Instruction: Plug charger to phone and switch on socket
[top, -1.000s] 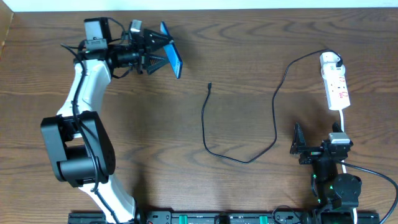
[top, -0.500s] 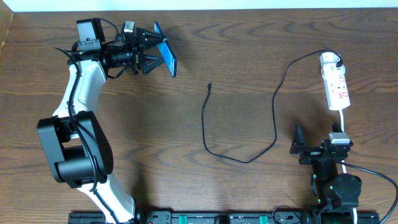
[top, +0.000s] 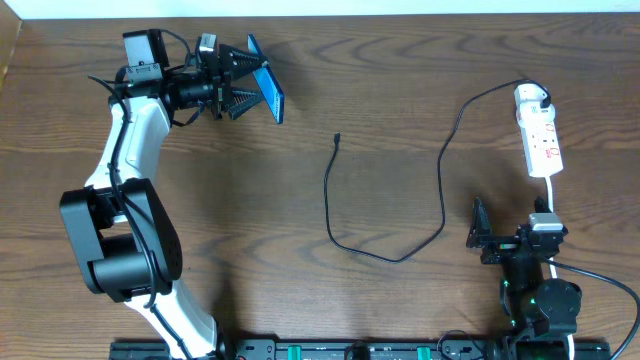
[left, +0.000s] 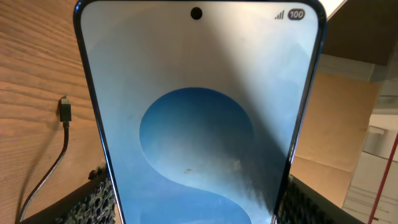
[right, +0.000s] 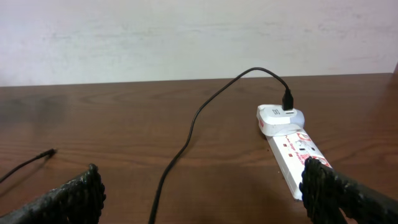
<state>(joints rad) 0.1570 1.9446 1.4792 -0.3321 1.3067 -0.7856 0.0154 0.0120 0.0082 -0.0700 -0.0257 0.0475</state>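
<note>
The left pincer (top: 245, 82) clamps the phone (top: 268, 92), tilted on edge above the bench's (top: 300, 300) far left. The right pincer (top: 478, 232) gapes empty at front right. Between them the charger cable (top: 441, 175) lies, plug tip (top: 338, 137) loose, adapter (top: 530, 96) in the power strip (top: 545, 145).

open table (top: 250, 200) mid-left, charger (top: 442, 190) cable looping across centre-right, socket (top: 541, 140) by far right edge

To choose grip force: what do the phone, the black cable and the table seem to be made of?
The phone: glossy glass front, with soft sheen; dark frame, perhaps metal. The cable: matte black rubber or plastic, lying in loose curves. The table: brown wood or wood-look laminate, grain visible.
</note>
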